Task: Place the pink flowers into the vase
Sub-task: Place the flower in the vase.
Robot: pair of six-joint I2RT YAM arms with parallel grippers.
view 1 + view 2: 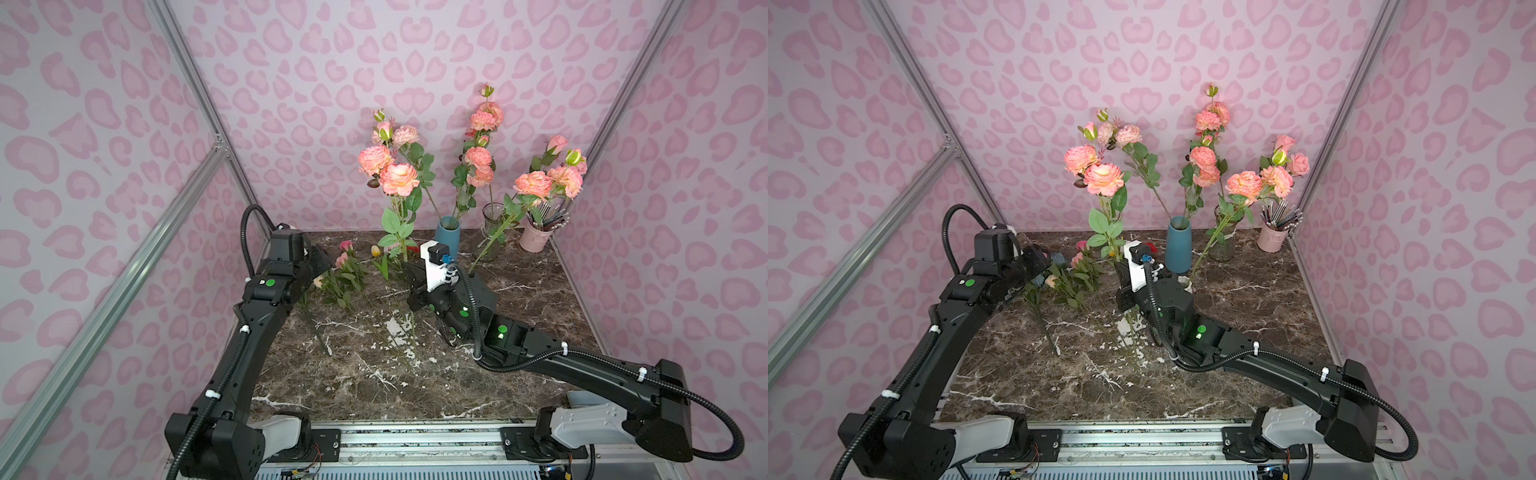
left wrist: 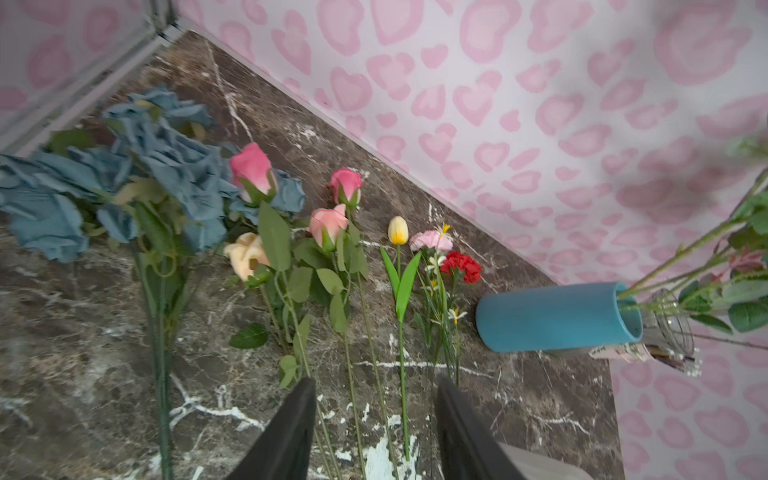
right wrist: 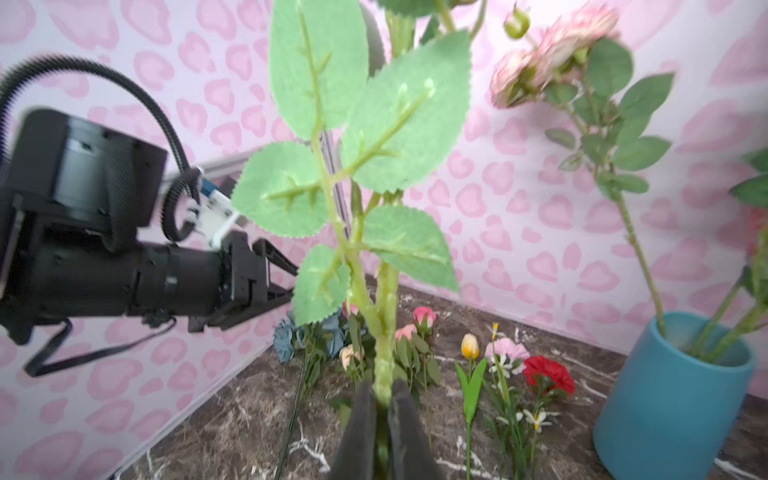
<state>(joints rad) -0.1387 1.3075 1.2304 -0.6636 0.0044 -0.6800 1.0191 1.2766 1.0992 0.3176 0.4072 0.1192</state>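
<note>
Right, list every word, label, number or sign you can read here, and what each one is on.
No text is legible in any view.
Tag on the glass jar: dark print, too blurred to read.
Faint mark on the pink pot: too small to read.
White mark beside the green dot on the left arm: too small to read.

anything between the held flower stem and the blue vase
Nothing upright in the gap; the red carnation lies flat below. The leaning stem in the blue vase crowds the side facing the pink flower stem in the right gripper.
</note>
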